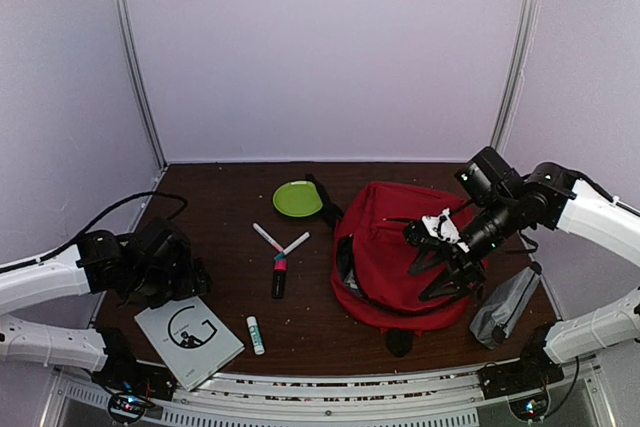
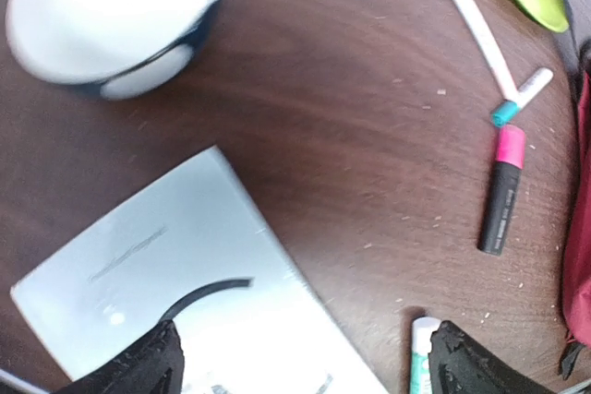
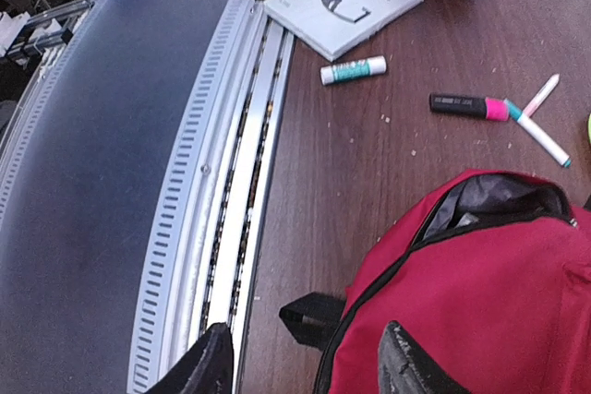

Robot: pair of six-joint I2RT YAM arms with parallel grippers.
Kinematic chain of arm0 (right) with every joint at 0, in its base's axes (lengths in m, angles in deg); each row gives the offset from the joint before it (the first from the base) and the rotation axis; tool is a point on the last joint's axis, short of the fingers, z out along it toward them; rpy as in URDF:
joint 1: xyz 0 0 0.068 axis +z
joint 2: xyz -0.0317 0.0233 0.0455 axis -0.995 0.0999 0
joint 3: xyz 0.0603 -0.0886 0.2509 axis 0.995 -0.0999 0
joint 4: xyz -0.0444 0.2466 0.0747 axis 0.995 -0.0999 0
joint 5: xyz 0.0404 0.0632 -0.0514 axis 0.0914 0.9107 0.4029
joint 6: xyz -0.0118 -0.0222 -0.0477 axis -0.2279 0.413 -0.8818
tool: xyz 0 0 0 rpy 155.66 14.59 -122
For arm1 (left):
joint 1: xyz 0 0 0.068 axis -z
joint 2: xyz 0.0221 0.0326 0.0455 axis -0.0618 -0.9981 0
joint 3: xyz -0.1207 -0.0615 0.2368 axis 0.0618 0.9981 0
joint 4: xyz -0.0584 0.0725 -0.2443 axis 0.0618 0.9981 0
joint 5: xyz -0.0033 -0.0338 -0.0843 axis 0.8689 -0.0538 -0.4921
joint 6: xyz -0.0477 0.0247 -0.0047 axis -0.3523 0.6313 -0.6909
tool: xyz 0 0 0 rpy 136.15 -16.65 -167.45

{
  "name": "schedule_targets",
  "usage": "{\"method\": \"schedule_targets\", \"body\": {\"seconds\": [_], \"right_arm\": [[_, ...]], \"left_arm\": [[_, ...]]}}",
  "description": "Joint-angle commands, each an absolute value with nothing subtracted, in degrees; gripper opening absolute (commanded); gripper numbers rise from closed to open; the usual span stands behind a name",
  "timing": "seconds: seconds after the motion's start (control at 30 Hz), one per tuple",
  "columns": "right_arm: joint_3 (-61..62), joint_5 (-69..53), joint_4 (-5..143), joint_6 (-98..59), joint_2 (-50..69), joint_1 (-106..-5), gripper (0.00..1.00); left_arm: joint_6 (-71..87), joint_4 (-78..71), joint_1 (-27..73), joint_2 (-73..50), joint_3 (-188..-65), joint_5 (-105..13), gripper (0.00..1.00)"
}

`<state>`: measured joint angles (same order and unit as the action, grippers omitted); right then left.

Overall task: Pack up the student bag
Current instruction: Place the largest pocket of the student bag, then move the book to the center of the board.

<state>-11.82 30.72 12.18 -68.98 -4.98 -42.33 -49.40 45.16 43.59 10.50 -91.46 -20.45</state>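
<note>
The red student bag (image 1: 395, 247) lies on the brown table right of centre, and its zip gapes open on a grey lining (image 3: 499, 200). My right gripper (image 1: 440, 272) hovers over the bag's near side, open and empty; in the right wrist view the gripper (image 3: 300, 371) spans the bag's edge (image 3: 480, 320) and a black strap end (image 3: 314, 316). My left gripper (image 1: 195, 282) is open and empty, low over a white booklet (image 1: 188, 337). In the left wrist view the gripper (image 2: 305, 366) stands above the booklet (image 2: 185, 283), with a glue stick (image 2: 422, 357) by one finger.
A glue stick (image 1: 256, 334), a pink-and-black highlighter (image 1: 279, 275) and two white pens (image 1: 268, 237) lie between booklet and bag. A green plate (image 1: 297, 198) sits at the back. A grey pouch (image 1: 505, 305) lies right of the bag. A white-and-blue bowl (image 2: 111, 16) stands near the booklet.
</note>
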Motion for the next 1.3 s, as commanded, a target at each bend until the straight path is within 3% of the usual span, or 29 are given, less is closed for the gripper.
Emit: {"method": "schedule_targets", "body": {"seconds": [0.0,0.1,0.37,0.67,1.0,1.27], "right_arm": [[-9.6,32.1,23.9,-57.5,-3.1,-40.8,0.54],[-9.0,28.5,34.1,-46.6,1.9,-39.3,0.56],[2.4,28.1,36.0,-42.7,19.5,-30.0,0.57],[3.0,26.2,35.4,-43.9,23.4,-26.1,0.57],[10.5,26.3,46.7,-24.4,36.4,-25.4,0.55],[20.4,25.9,50.1,-17.3,49.0,-23.2,0.54]], "left_arm": [[-58.8,55.5,40.7,18.0,-87.5,-24.6,0.96],[-60.8,59.4,38.5,22.7,-84.8,-26.8,0.98],[-58.3,61.0,29.8,20.7,-80.4,-34.0,0.98],[-56.7,63.7,28.2,15.1,-82.2,-34.6,0.98],[-59.2,43.7,27.7,15.8,-74.0,-39.0,0.93],[-51.9,29.4,27.7,5.0,-74.7,-40.1,0.9]]}}
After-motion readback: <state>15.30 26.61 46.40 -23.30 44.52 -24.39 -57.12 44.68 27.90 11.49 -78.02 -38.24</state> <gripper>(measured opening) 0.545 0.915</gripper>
